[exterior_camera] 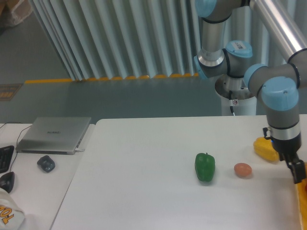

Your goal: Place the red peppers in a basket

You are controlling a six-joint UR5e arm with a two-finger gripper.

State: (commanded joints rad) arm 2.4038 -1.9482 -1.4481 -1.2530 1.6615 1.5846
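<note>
Only a bit of something red shows in the basket, at the right edge of this view; the rest is hidden or out of frame. The basket is a narrow yellow-orange strip at the right edge of the picture. My gripper hangs at the far right, just above the basket's near rim, and the frame edge cuts it off. Only one dark finger shows. I cannot tell whether the jaws are open or shut, or whether they hold anything.
A green bell pepper lies on the white table. A small pinkish-orange fruit is to its right. A yellow bell pepper lies beside my wrist. A laptop and mouse are on the left.
</note>
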